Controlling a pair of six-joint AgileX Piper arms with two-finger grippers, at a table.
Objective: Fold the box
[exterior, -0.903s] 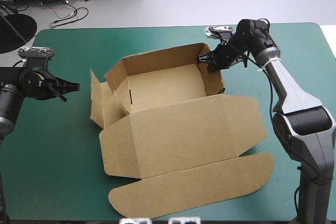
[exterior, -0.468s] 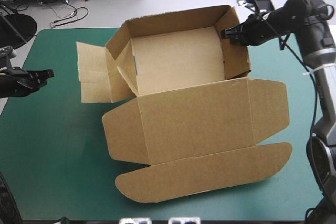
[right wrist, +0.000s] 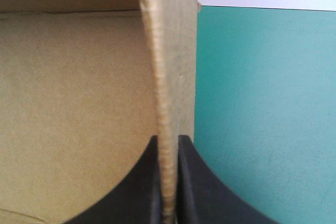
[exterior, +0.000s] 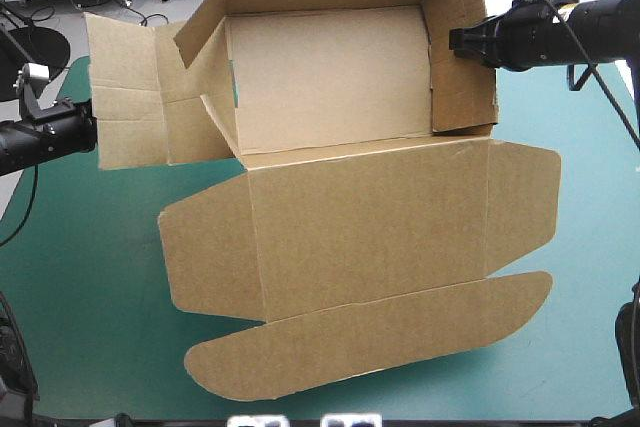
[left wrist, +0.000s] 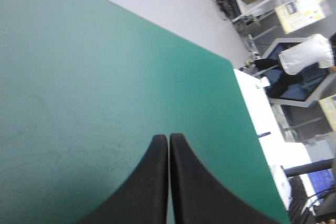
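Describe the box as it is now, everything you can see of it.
The box is brown board, an open tray. Its far and right walls stand up, while the left wall's flaps splay outward, untucked. The lid lies open toward the table's near edge and ends in a rounded tuck flap. The right end effector is shut on the right wall's top edge. Nothing else visibly grips it.

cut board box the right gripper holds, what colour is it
Plain brown, unprinted; the cut-board box shows best in the high view.
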